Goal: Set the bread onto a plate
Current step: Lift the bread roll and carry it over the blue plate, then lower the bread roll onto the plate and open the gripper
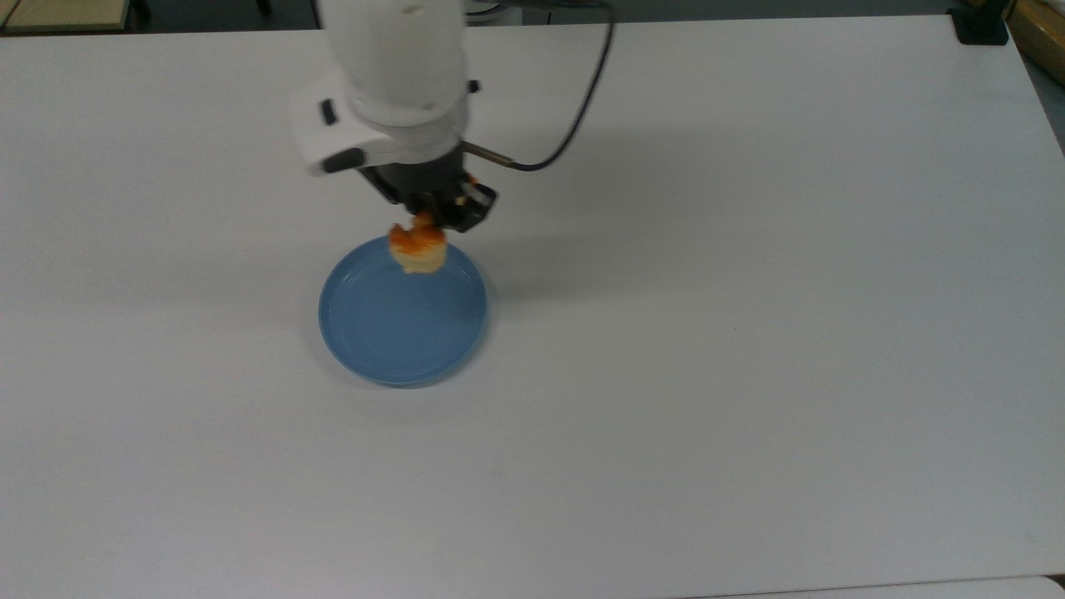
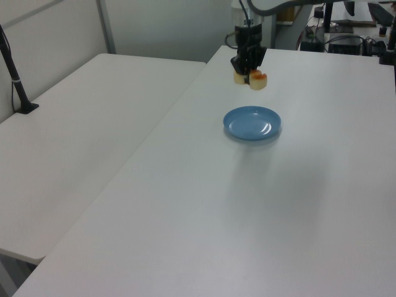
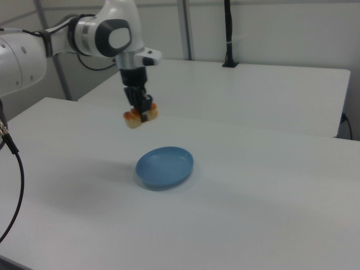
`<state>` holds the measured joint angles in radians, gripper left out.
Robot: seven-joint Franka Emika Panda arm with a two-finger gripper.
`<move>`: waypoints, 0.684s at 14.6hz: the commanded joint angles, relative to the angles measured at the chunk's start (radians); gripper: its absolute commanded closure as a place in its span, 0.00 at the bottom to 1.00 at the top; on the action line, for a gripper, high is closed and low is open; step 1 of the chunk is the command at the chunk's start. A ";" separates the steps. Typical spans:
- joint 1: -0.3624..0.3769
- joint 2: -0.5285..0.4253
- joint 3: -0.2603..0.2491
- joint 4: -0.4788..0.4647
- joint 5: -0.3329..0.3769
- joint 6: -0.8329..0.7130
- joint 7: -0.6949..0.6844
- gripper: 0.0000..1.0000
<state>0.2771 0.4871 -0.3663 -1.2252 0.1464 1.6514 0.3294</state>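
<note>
White arm [image 3: 22,53], grey joints, black gripper [image 1: 428,210], dark cable [image 1: 574,125].

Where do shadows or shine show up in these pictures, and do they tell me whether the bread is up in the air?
In the top view a soft grey shadow lies on the table beside the plate, away from the bread. In the left view pale glints sit on the plate. In the right view the bread hangs in the gripper well above the plate.

A robotics lab: plain white desk [image 1: 749,374] under the end effector [image 1: 433,218], camera pole [image 3: 228,34] clamped behind it.
</note>
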 commanded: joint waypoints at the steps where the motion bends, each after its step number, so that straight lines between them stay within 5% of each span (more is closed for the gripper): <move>1: -0.028 -0.010 -0.032 -0.011 0.010 -0.007 -0.102 0.91; 10: -0.042 0.034 -0.031 -0.097 0.005 0.171 -0.115 0.89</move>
<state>0.2245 0.5094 -0.3949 -1.2668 0.1465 1.7430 0.2249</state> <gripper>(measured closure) 0.859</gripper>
